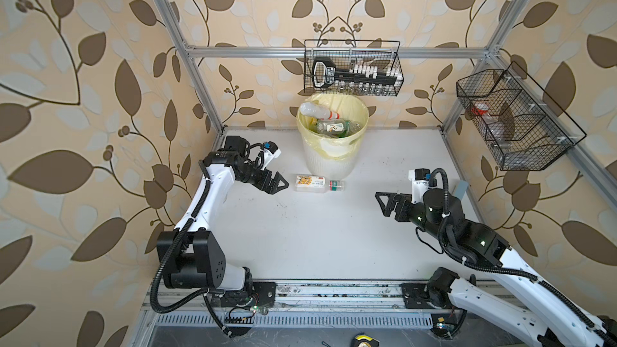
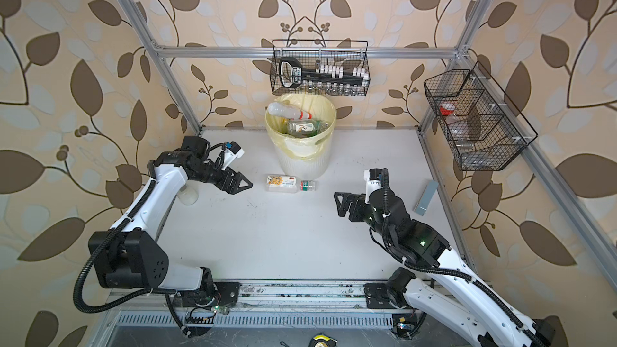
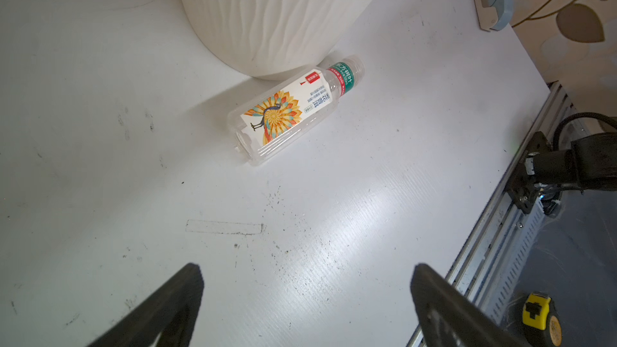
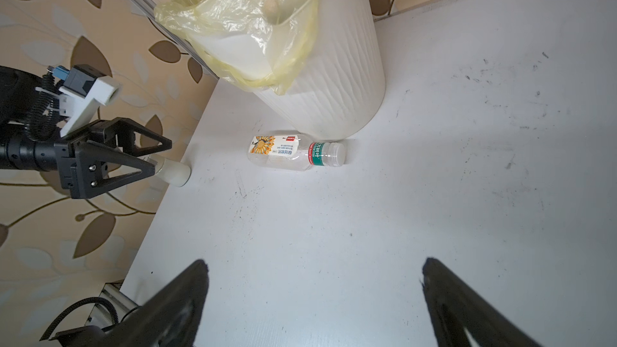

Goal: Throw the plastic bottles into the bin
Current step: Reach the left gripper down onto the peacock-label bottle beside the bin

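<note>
A yellow tape measure [image 1: 365, 339] is cut off at the near edge. My right gripper [image 1: 380, 205] and my left gripper [image 1: 281, 188] hang spread wide, holding nothing, with white table [image 1: 317, 245] between. My left arm [image 2: 157, 191] half hides a whitish jar [image 2: 188, 196]. One plastic bottle [image 1: 312, 183] lies flat just beside the bin [image 1: 330, 165]. More bottles [image 1: 334, 126] sit inside it.

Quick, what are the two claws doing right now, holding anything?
Left gripper: open, holding nothing.
Right gripper: open, holding nothing.
</note>
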`<state>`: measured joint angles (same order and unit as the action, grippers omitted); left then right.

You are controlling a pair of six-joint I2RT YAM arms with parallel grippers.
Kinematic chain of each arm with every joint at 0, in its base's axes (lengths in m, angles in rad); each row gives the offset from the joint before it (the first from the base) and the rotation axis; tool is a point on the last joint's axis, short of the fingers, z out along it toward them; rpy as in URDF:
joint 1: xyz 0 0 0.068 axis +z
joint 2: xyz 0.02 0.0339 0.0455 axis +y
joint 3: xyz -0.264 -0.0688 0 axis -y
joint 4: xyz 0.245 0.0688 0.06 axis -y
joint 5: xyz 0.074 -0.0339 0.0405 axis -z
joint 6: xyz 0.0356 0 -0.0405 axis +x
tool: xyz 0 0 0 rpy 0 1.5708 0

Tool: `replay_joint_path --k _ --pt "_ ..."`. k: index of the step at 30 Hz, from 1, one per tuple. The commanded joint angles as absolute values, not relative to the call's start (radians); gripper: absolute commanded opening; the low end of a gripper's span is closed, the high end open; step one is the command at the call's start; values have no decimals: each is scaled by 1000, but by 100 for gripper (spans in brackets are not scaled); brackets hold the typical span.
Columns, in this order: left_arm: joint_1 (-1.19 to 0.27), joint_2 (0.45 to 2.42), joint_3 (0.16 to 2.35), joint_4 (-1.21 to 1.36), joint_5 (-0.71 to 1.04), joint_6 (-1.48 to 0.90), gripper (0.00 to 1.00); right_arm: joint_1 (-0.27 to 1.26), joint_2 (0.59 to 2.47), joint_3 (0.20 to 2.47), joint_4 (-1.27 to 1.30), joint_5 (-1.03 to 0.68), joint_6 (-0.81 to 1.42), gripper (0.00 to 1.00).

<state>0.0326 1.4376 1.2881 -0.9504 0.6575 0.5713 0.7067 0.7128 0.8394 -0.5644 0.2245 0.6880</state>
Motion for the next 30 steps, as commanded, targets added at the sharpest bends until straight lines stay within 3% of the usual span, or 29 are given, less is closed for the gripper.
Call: replay_joint_path --k 1,17,30 --pt "2 1482 1349 -979 652 621 99 712 705 820 -583 247 702 100" --pt "-148 1709 1482 -958 564 698 99 704 718 779 -543 236 707 100" --pt "-206 1765 1422 -786 467 687 99 677 723 773 -540 251 689 100"
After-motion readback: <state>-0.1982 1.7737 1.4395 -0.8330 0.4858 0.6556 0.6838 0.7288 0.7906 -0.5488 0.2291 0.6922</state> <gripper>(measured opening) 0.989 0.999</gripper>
